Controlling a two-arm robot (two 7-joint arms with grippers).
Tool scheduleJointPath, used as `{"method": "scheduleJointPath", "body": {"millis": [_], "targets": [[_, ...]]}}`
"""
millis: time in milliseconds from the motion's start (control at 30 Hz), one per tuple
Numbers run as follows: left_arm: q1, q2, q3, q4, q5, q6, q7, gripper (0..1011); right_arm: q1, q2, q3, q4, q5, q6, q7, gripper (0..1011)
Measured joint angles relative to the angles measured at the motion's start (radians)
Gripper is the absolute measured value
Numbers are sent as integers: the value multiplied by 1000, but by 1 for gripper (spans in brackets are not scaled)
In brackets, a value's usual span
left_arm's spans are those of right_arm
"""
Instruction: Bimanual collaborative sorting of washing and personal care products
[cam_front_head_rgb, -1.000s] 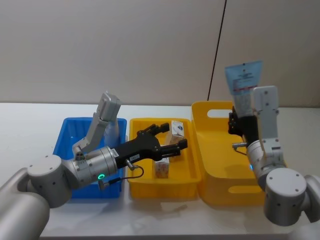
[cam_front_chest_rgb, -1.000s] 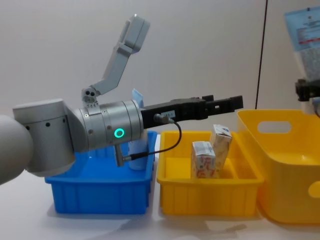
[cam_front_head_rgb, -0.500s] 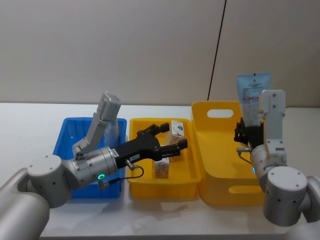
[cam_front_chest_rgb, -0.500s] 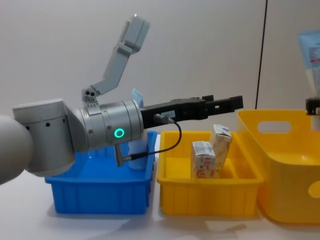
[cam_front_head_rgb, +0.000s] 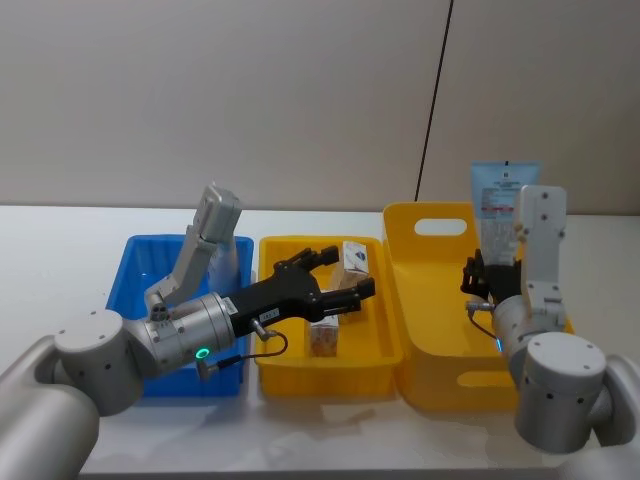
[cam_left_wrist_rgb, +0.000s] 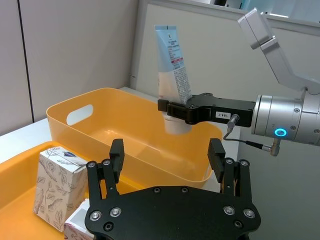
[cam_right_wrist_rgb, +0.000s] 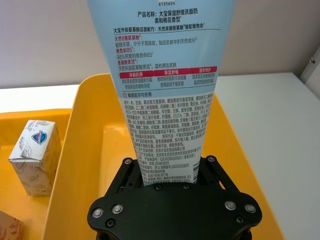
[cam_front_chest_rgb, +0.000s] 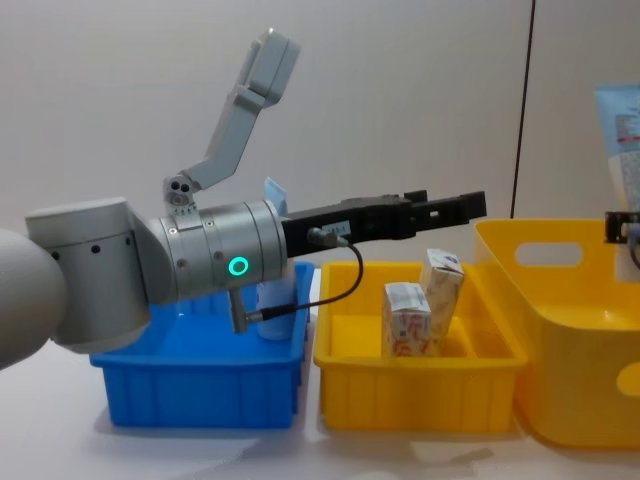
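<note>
Tube: a tall pale blue-and-white squeeze tube (cam_front_head_rgb: 505, 195) stands upright, crimped end up, in the air over the tall yellow bin (cam_front_head_rgb: 420, 300), not touching it.
My right pincer: the right pincer (cam_right_wrist_rgb: 162, 175) is clamped on the tube's lower end, just above the cap.
How the tube handles: I judge it light, soft-walled and glossy. Squeezed at mid-body it would buckle or slip, so the stiffer shoulder by the cap is the place to hold.
Cartons: two small cream cartons (cam_front_chest_rgb: 407, 318) with red-orange print stand in the shallow yellow tray (cam_front_head_rgb: 300, 375). They are likely light, thin card, best taken across flat opposite faces.
My left pincer: the left pincer (cam_left_wrist_rgb: 166, 150) hovers above the cartons, fingers apart, holding nothing.
Second tube: a second tube (cam_front_chest_rgb: 275, 300) stands in the blue bin (cam_front_head_rgb: 135, 265), behind my left arm.
Surface: the three bins sit side by side on a white table (cam_front_head_rgb: 60, 240).
Room: a plain beige wall (cam_front_head_rgb: 250, 100) behind, with a thin black cable (cam_front_head_rgb: 435, 100) running down it.
</note>
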Motion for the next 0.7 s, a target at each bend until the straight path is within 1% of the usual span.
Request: {"method": "scheduleJointPath", "body": {"millis": [267, 567, 633, 667, 700], "targets": [[0, 0, 0, 0, 0, 0, 0, 1001, 9, -29, 18, 16, 7, 27, -17, 289], [0, 0, 0, 0, 0, 0, 0, 1001, 15, -44, 26, 29, 9, 38, -25, 280], [0, 0, 0, 0, 0, 0, 0, 1001, 17, -47, 27, 31, 9, 40, -26, 342], [0, 0, 0, 0, 0, 0, 0, 1001, 17, -48, 27, 32, 9, 41, -27, 357], [0, 0, 0, 0, 0, 0, 0, 1001, 17, -49, 28, 32, 9, 42, -27, 408]]}}
